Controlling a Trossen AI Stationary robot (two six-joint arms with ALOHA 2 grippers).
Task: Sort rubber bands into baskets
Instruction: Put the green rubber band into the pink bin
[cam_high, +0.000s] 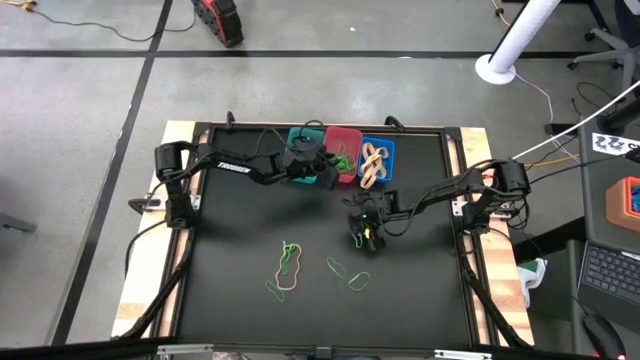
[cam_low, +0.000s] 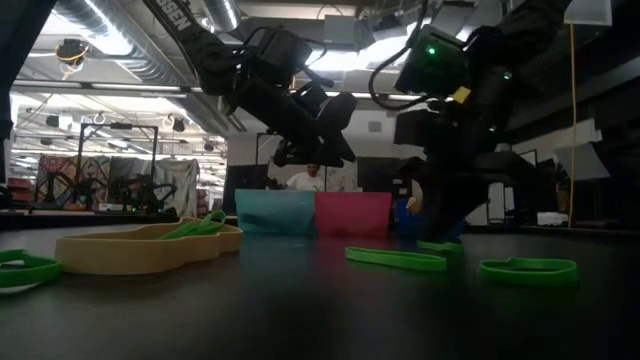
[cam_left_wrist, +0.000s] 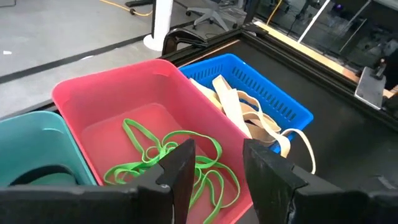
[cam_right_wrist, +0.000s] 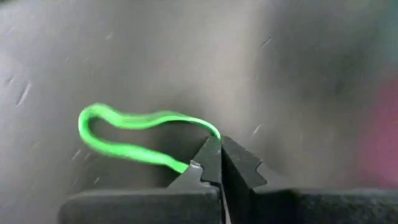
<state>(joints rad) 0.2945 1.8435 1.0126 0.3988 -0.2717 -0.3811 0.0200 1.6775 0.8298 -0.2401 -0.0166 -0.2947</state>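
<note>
Black tabletop under my right gripper (cam_right_wrist: 219, 163): its jaws are pressed together, pinching a green band (cam_right_wrist: 134, 134) by its very edge at their tips; I fear that thin bite slipping on lifting.

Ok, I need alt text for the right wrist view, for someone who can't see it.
The right gripper is shut on one end of a thin bright green rubber band, pinched between its two dark fingers. The rest of the loop trails out over the dark table surface, which fills the blurred background.
</note>
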